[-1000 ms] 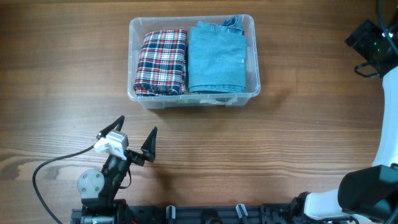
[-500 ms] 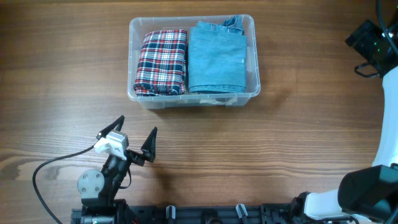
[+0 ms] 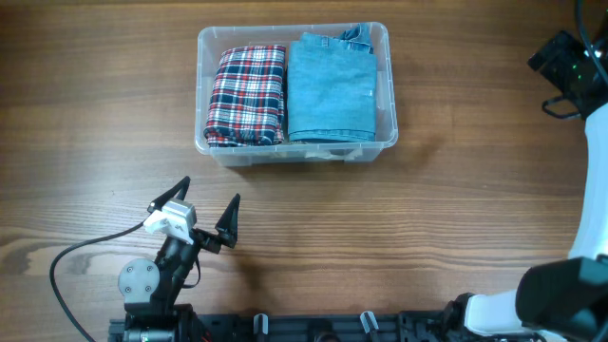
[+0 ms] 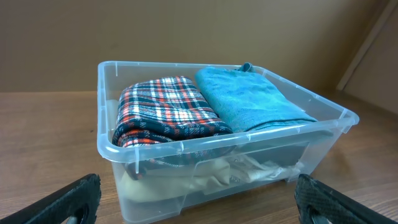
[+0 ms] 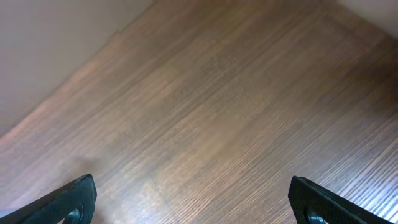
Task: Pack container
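Note:
The clear container point(image 3: 296, 152) stands at the back middle of the table. It holds a folded red-and-blue plaid garment point(image 3: 247, 95) on the left and a folded blue denim garment point(image 3: 331, 87) on the right. My left gripper point(image 3: 209, 191) is open and empty, in front of the container and apart from it. In the left wrist view the container point(image 4: 217, 140) faces me, with the plaid garment point(image 4: 165, 112), the denim garment point(image 4: 255, 102) and a whitish cloth point(image 4: 217, 177) beneath them; the left gripper point(image 4: 199, 202) is spread wide. My right gripper point(image 5: 193, 200) is open over bare wood.
The right arm point(image 3: 570, 66) stands at the table's right edge, with its white body point(image 3: 594, 237) lower down. A black cable point(image 3: 76, 252) loops at the front left beside the left arm's base. The table point(image 3: 427, 218) is brown wood.

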Motion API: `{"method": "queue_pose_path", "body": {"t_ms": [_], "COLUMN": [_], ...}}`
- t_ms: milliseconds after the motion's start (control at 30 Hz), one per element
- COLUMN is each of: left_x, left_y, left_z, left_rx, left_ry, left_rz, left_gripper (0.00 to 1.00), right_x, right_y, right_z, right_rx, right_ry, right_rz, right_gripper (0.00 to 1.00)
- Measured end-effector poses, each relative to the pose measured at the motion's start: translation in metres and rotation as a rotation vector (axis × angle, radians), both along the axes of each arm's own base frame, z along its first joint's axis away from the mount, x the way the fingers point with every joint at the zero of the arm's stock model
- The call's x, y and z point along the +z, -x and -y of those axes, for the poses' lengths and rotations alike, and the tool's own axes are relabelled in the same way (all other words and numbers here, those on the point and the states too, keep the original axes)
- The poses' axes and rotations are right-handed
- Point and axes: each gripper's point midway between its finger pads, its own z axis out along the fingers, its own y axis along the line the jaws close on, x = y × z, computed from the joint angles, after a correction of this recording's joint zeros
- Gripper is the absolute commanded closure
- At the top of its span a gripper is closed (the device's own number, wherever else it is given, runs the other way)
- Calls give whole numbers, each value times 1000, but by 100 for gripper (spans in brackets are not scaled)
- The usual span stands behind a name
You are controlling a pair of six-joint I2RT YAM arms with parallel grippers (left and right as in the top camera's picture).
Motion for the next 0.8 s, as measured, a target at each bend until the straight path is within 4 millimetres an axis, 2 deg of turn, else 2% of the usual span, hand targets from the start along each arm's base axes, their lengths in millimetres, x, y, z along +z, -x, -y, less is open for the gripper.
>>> {"method": "queue_pose_path", "body": {"t_ms": [67,167,233,433,600,700,733,800], "left_x": [0,0,0,0,0,0,0,0], "left_y": [0,0,0,0,0,0,0,0], "left_z": [0,0,0,0,0,0,0,0], "left_rx": [0,0,0,0,0,0,0,0], "left_ry": [0,0,0,0,0,0,0,0], "left_rz": [0,0,0,1,1,1,0,1], "left_gripper": [0,0,0,0,0,0,0,0], "right_x": [22,94,131,200,232,242,242,226], "right_y": [9,45,71,139,179,195,199,203], "right_z": [-4,-16,-25,-50,-81,-92,-95,-98], "right_rx": [2,3,1,9,82,112,121,133], "right_ry": [17,76,107,177,192,194,191,171], "right_rz": [51,229,329,549,684,733,735,673], "right_gripper": [0,0,0,0,0,0,0,0]}}
